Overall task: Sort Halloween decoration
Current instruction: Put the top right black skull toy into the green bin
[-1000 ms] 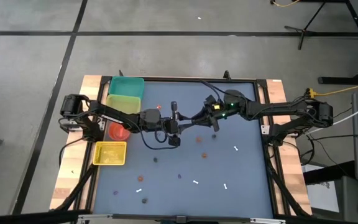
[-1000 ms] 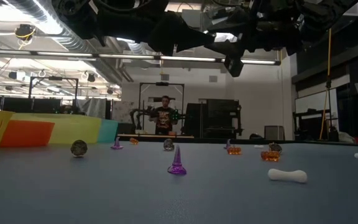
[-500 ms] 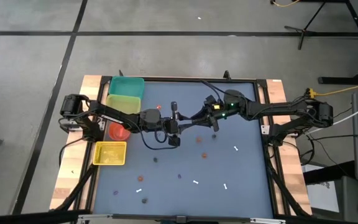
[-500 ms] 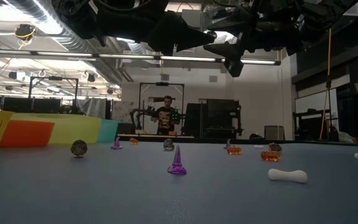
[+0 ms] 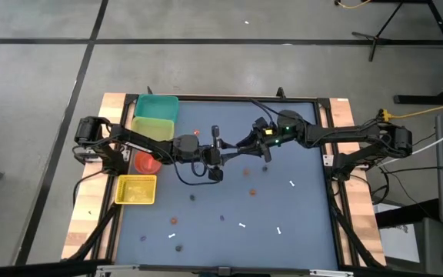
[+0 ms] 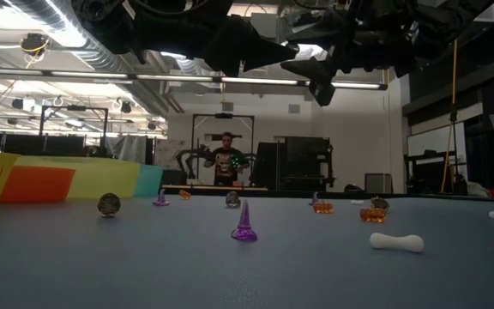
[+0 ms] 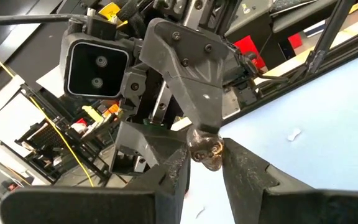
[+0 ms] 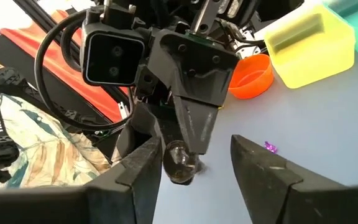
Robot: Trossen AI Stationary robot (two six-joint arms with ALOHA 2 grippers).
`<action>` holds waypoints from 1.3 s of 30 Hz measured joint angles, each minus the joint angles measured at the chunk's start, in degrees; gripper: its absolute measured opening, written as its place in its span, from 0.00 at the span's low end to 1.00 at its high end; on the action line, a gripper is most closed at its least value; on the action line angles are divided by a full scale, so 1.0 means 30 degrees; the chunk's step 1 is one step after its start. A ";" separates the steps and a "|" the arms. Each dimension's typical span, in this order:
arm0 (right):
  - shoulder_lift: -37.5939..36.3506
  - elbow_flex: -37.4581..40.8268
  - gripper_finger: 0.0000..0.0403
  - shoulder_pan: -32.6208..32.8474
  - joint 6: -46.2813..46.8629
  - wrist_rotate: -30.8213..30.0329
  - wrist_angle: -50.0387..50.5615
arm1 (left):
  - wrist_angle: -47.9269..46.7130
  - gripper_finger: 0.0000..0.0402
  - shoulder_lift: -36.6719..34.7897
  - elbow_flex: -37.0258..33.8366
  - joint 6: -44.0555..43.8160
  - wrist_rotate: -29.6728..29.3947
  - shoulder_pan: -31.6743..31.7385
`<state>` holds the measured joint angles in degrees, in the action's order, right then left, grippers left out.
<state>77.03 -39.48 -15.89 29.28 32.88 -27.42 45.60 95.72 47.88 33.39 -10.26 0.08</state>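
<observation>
The dark blue bench [image 5: 298, 215] fills the middle of the high view. Above it the left arm [image 5: 141, 141] and the right arm [image 5: 337, 137] reach in from opposite sides and meet in the air over its centre, well clear of the surface.

Along the left edge of the bench stands a row of containers: a teal bin [image 5: 158, 106], a yellow-green bin [image 5: 154, 128] touching it, an orange bowl [image 5: 146, 161], and a yellow basket [image 5: 137, 189]. In the low view, a person [image 6: 227, 163] stands in the room behind the bench.

The left hand [image 7: 205, 155] is clamped on a small round dark trinket [image 7: 205, 151], which sits between its two fingers. The right hand [image 8: 196, 146] faces it tip to tip with its fingers spread apart. The same trinket lies close to one of them, with a clear gap to the other.

The other Halloween decorations lie scattered on the bench, well apart from one another. They include a purple cone [image 6: 244, 223] standing upright, an orange pumpkin [image 6: 372, 215], a dark ball [image 6: 108, 204] and a white bone [image 6: 397, 242] lying flat. The high view shows more thin white sticks [image 5: 241, 225] toward the near side.
</observation>
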 joint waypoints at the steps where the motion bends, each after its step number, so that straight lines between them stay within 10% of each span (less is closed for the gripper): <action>1: -0.0007 0.0000 0.47 -0.0135 0.0007 0.0179 0.0003 | 0.0000 0.20 0.0000 0.0003 0.0000 -0.0029 0.0005; 30: -0.0007 0.0000 0.47 -0.0697 0.0007 0.1750 0.0160 | 0.0131 0.20 0.0000 0.0000 0.0015 -0.0335 -0.0002; 39: -0.0007 0.0000 0.28 -0.0690 0.0008 0.1757 0.0160 | 0.0124 0.20 0.0000 0.0000 0.0060 -0.0387 0.0005</action>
<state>77.01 -39.48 -17.96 29.30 38.15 -26.94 45.98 95.72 47.88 33.57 -11.42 0.10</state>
